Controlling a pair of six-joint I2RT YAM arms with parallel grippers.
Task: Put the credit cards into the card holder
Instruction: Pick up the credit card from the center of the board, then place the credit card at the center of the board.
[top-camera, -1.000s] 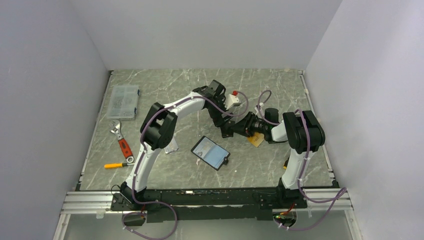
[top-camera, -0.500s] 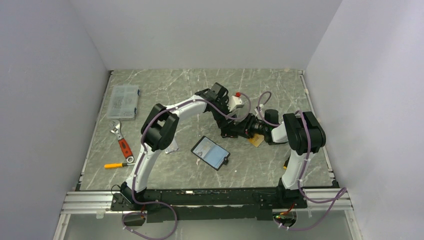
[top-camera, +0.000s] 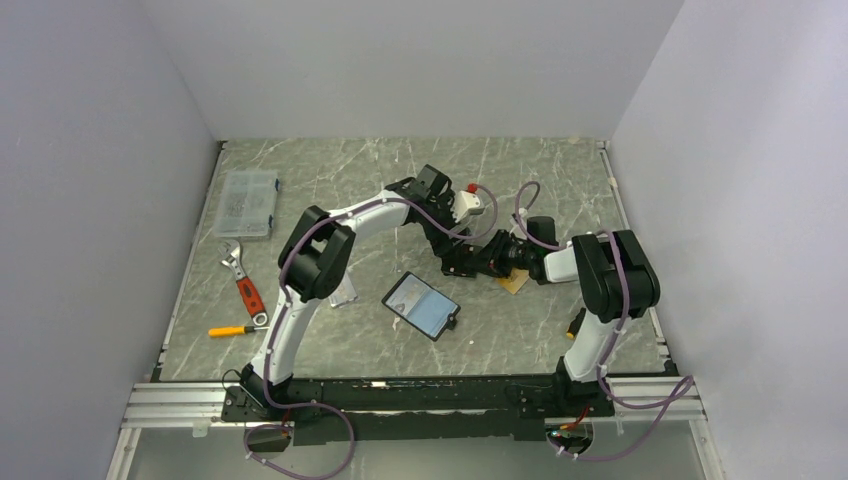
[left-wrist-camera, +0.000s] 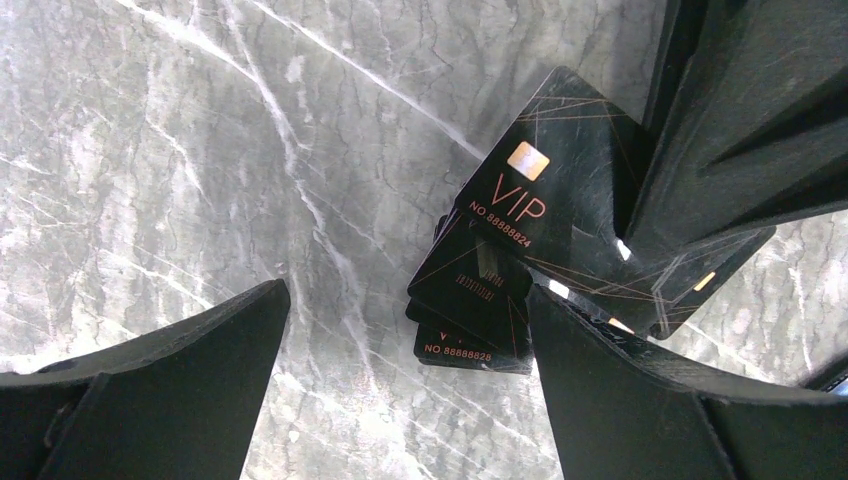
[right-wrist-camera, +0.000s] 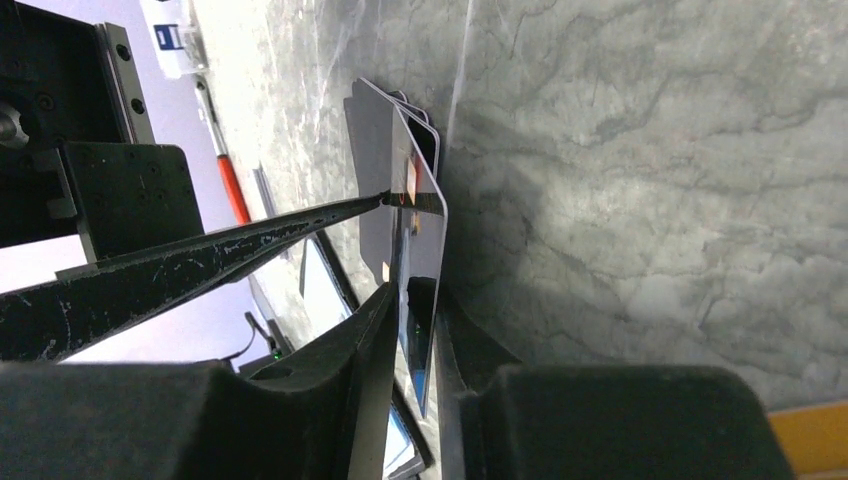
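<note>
Several black credit cards (left-wrist-camera: 470, 320) lie in a loose pile on the marble table. My right gripper (right-wrist-camera: 415, 295) is closing on the top black VIP card (left-wrist-camera: 545, 195), which is tilted on edge over the pile; it shows edge-on in the right wrist view (right-wrist-camera: 420, 215). My left gripper (left-wrist-camera: 408, 300) is open and straddles the pile, with one fingertip (right-wrist-camera: 300, 225) against the tilted card's face. Both grippers meet at mid-table (top-camera: 468, 260). The card holder (top-camera: 421, 305) lies open to their near left. An orange-tan card (top-camera: 514, 283) lies under the right wrist.
A clear box of screws (top-camera: 248, 203) stands at the far left. A wrench (top-camera: 243, 282) and a screwdriver (top-camera: 232, 330) lie at the left edge. A small clear sleeve (top-camera: 343, 293) lies beside the left arm.
My left gripper has moved a little to the right, closer to the right gripper and the cards. The right arm's elbow shifted slightly. The wallet has not moved.
</note>
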